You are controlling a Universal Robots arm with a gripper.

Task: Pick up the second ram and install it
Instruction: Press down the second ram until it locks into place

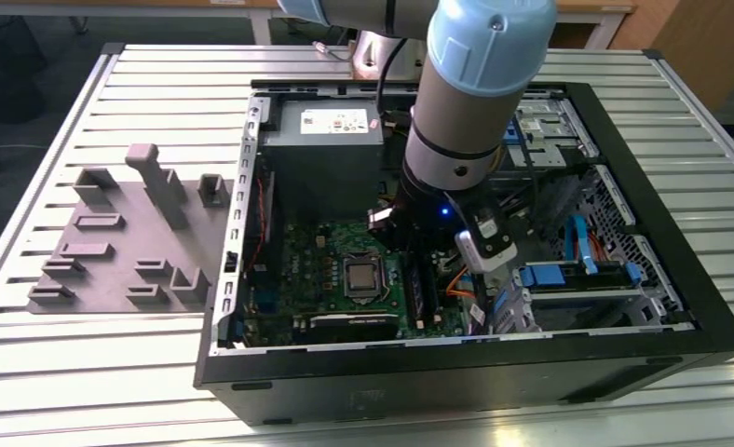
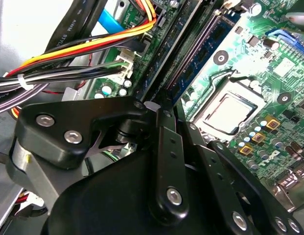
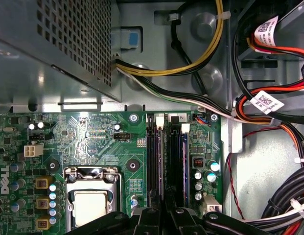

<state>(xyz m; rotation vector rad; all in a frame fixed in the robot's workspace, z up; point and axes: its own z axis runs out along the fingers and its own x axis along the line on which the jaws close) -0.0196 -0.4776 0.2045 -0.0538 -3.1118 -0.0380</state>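
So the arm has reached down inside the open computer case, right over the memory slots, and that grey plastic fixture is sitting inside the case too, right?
Not quite. The arm's gripper is down inside the computer case over the memory slots, but the exterior view shows the grey plastic fixture lying outside the case, on the slatted table toward that view's left.

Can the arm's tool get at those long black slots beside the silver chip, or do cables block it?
Probably yes: the tool hangs directly over the black slots, and the cables pass beyond their ends, not across them.
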